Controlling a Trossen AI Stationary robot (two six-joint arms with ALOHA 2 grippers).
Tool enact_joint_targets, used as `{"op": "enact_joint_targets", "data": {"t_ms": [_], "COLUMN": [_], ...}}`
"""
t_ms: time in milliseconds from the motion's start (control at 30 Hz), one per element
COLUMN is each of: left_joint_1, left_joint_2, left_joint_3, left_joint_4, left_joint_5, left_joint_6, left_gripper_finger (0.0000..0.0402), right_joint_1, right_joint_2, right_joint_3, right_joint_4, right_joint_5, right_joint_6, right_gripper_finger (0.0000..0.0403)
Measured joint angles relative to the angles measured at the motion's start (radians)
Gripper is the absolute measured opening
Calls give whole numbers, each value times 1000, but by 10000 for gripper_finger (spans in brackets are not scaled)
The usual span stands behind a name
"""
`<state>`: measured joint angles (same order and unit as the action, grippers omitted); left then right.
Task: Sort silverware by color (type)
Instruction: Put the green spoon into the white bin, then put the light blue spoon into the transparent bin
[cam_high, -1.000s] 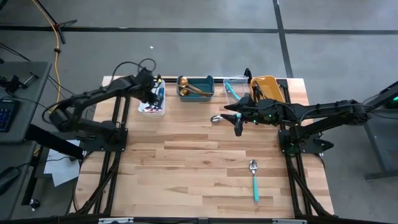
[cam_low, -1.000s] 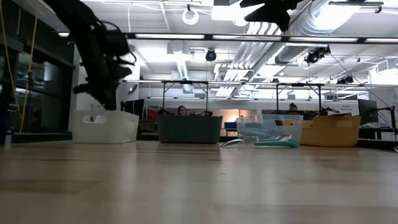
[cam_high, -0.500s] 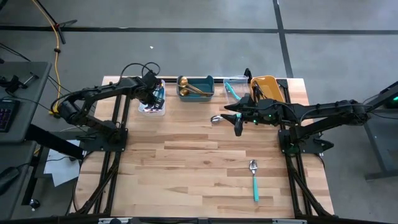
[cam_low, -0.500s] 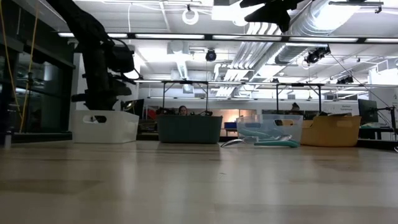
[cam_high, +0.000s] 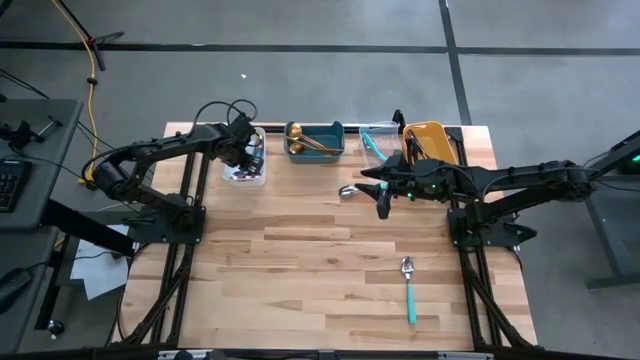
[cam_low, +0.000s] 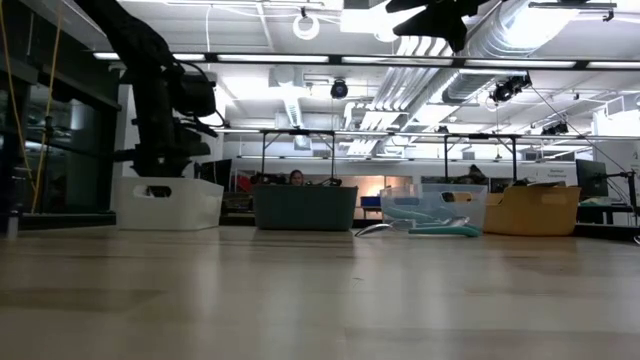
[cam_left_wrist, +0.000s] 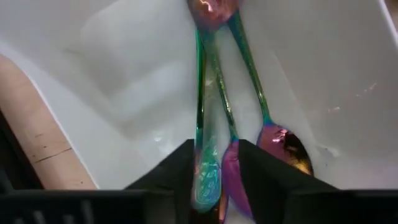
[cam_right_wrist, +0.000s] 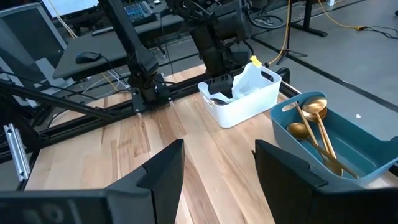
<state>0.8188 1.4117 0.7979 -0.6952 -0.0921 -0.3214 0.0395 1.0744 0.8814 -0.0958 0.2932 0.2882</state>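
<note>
My left gripper (cam_left_wrist: 214, 186) points steeply down into the white bin (cam_high: 243, 170) at the table's far left. Iridescent purple-pink silverware (cam_left_wrist: 214, 93) lies on the bin's floor, its handle ends between my fingers. My right gripper (cam_high: 381, 200) hangs open above the table in front of the clear bin (cam_high: 372, 145), holding nothing. A silver spoon (cam_high: 347, 191) lies on the table just left of it. A teal-handled spoon (cam_high: 409, 290) lies near the front right. Gold spoons (cam_right_wrist: 314, 124) lie in the teal bin (cam_high: 316, 140). My left gripper comes from above into the white bin, with one finger (cam_left_wrist: 180, 174) on each side of the handle ends (cam_left_wrist: 208, 177) of the iridescent silverware. The handles lie on the bin's floor. Whether the fingers touch them, I cannot tell.
Four bins stand in a row along the far edge: white (cam_low: 168, 203), teal (cam_low: 304, 207), clear (cam_low: 435, 208) and orange (cam_low: 535, 210). The orange bin (cam_high: 428, 140) holds dark utensils. Bare wooden tabletop (cam_high: 300, 270) fills the middle and front.
My left gripper has sunk into the white bin and tipped more steeply down, carrying its iridescent utensil with it; it is now opening.
</note>
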Motion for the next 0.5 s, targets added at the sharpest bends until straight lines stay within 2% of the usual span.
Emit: {"op": "enact_joint_targets", "data": {"t_ms": [100,267,367,500], "left_joint_1": [0,0,-6,-62], "left_joint_2": [-9,-78,-172,-359], "left_joint_3": [0,38,71,66], "left_joint_4": [0,-5,20,174], "left_joint_5": [14,115,187,243], "left_joint_6": [6,13,-6,-69], "left_gripper_finger": [148,180,184,183], "right_joint_1": [0,0,0,0], "right_joint_2": [0,0,0,0], "right_joint_3": [0,0,0,0], "right_joint_4": [-14,-20,-5,15], "right_joint_5": [0,0,0,0], "right_joint_6": [0,0,0,0], "right_gripper_finger": [190,190,190,190]}}
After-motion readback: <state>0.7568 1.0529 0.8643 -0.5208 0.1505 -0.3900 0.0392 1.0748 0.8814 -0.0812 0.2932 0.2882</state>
